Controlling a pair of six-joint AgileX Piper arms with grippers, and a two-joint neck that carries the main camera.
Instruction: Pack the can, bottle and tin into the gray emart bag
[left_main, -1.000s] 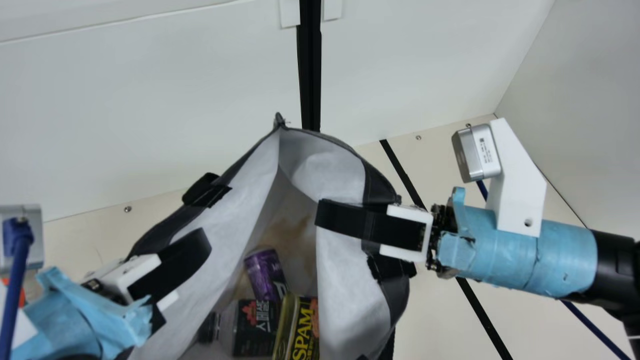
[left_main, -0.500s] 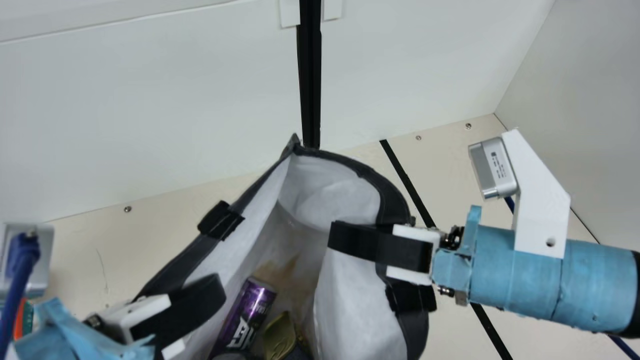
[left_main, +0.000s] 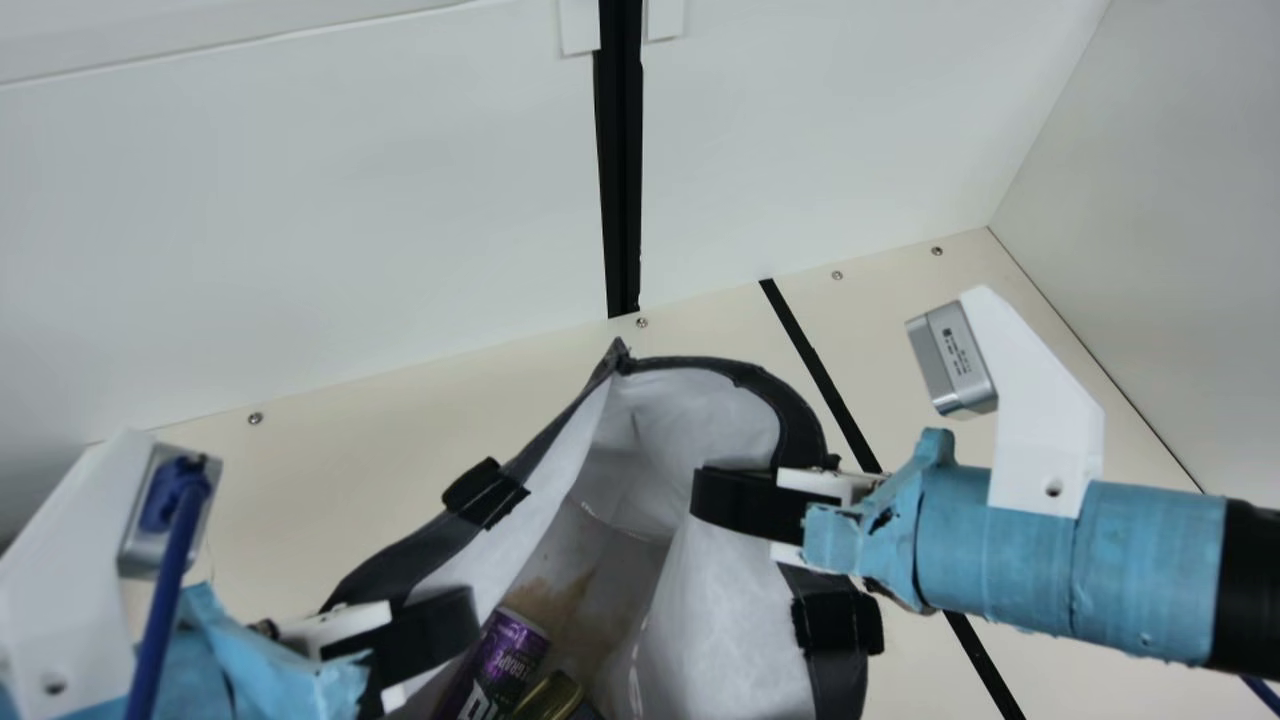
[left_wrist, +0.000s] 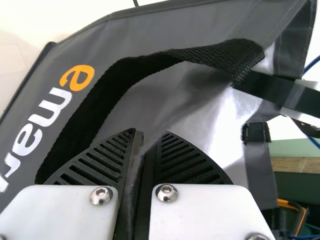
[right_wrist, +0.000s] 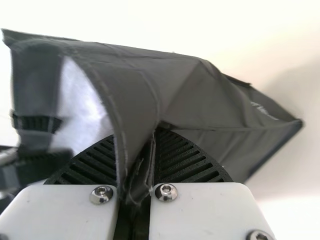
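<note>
The left gripper and right gripper pinch opposite rims of the bag; inside it, the can slants lengthwise along the left gripper's side, the tin beside it.

Smooth cream bench, straight black line across it. Behind: flat white wall panels, black upright strip between. Small metal screws near rear edge.

Black arm with ragged light-blue wrapping, white angled brackets, boxy silver cameras, a blue cable, white plates, silver hex-socket screws, rounded black jaws with slanting ribs
</note>
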